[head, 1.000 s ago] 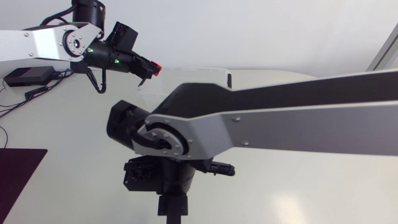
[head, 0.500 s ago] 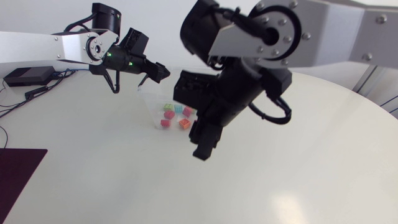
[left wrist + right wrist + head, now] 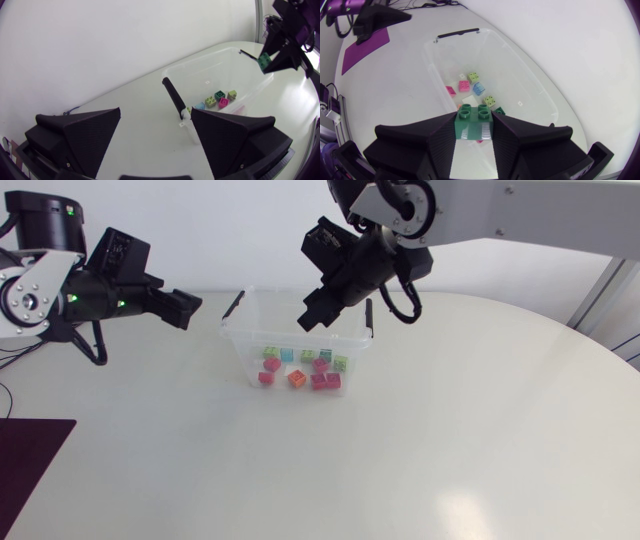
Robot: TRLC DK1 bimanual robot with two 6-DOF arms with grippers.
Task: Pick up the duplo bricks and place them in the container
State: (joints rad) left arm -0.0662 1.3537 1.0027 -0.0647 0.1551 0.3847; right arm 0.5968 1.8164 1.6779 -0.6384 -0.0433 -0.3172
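Green duplo brick (image 3: 475,126) sits pinched in right tool (image 3: 475,131) above container (image 3: 506,67).

The left tool (image 3: 155,116) and right tool (image 3: 475,119) are matte black; the right one's brick (image 3: 475,129) is dark green. The container (image 3: 240,350) is clear with black handles (image 3: 232,304). Its bricks (image 3: 296,378) are lime, light blue, green, pink, red and orange. The table (image 3: 450,430) is cream-white, with a dark purple mat (image 3: 30,470) near left.

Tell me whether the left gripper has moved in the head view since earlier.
Yes. The left gripper has drawn back toward the view's left, away from the container, whose left rim it was over before.
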